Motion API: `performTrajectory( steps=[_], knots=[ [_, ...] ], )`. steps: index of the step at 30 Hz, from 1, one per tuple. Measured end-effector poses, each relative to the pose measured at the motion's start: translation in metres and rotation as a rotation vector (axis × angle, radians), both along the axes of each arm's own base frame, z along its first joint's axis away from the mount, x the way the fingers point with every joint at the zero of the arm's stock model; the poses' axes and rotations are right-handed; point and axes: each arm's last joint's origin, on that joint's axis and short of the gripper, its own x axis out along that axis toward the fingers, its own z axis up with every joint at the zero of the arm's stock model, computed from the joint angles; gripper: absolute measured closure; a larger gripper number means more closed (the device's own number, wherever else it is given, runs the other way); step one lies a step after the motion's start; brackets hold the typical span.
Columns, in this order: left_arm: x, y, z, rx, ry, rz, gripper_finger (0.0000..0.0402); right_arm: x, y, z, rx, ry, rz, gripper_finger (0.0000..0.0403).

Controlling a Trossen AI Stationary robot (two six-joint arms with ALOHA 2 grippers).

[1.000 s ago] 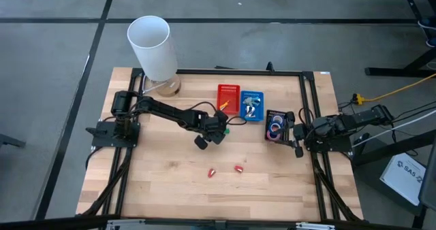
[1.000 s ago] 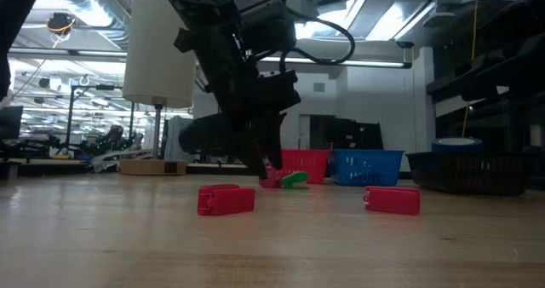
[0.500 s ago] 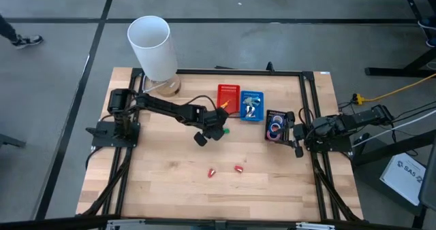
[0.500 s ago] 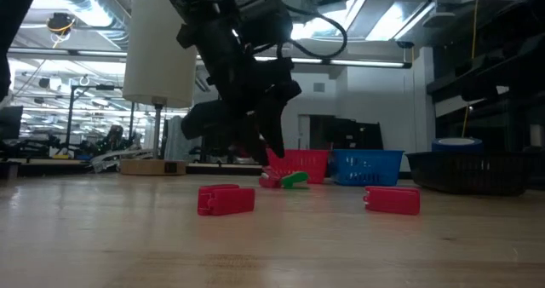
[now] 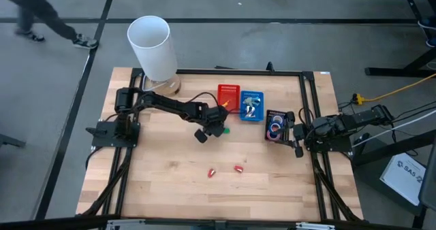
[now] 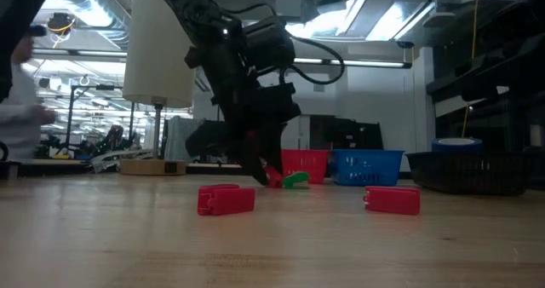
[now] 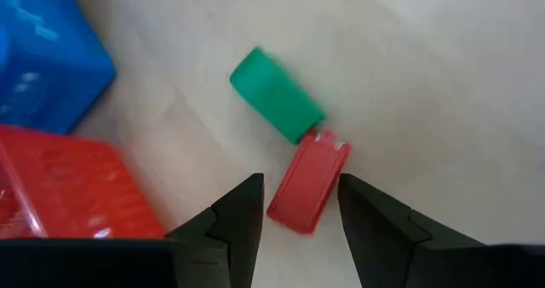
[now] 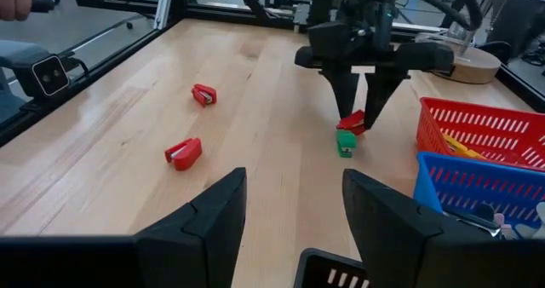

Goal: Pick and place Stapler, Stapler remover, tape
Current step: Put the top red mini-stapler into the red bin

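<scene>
In the middle of the high view, the left gripper (image 5: 219, 126) reaches down just in front of the red basket (image 5: 228, 96). Its dark body hides whatever lies beneath it there. The left wrist view shows it better: the two fingers (image 7: 238, 216) stand apart, one on each side of a small red stapler (image 7: 308, 182), without clearly pressing on it. The lower end of that stapler is visible between the fingertips. A green stapler (image 7: 276, 96) lies touching the red one's far end. Corners of the red basket (image 7: 68, 186) and the blue basket (image 7: 43, 58) are cut off at that frame's left edge.

In the low view, the gripper (image 6: 264, 173) comes down left of centre, with the green stapler (image 6: 295, 180) showing beside its tips. Two more red pieces (image 6: 226, 199) (image 6: 392, 200) lie nearer the camera; whether they are staplers or staple removers is hard to tell.

The right gripper (image 5: 294, 138) waits at the right of the high view beside the black basket (image 5: 275, 114). Its fingers (image 8: 204, 216) are spread wide and empty in the right wrist view. The tape (image 5: 275, 127) shows only as small coloured rings inside the black basket. The contents of the blue basket (image 5: 251, 105) are too small to name. A white cylinder (image 5: 152, 47) stands at the table's (image 5: 170, 175) upper left corner. A person's legs (image 5: 48, 19) are cut off at the top left.
</scene>
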Motion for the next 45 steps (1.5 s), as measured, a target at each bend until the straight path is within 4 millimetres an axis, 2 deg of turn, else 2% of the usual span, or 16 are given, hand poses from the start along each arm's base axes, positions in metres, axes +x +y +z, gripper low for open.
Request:
performTrajectory(
  steps=[5, 12, 23, 33, 45],
  knots=[
    [0.000, 0.000, -0.002, -0.044, 0.002, 0.001, 0.0266, 0.000, 0.000, 0.000, 0.000, 0.000, 0.000, 0.0205],
    [0.000, -0.001, -0.003, -0.102, 0.003, 0.024, 0.0341, 0.000, 0.000, 0.000, 0.000, 0.000, 0.000, 0.0205],
    [0.001, -0.005, 0.001, -0.170, -0.023, 0.153, 0.0341, 0.000, 0.000, 0.000, 0.000, 0.000, 0.000, 0.0205],
    [-0.001, -0.015, 0.033, -0.185, -0.135, 0.177, 0.0339, 0.000, 0.000, 0.000, 0.000, 0.000, 0.000, 0.0205],
    [-0.005, -0.015, 0.080, -0.146, -0.350, 0.182, 0.0337, 0.000, 0.000, 0.000, 0.000, 0.000, 0.000, 0.0205]
  ],
)
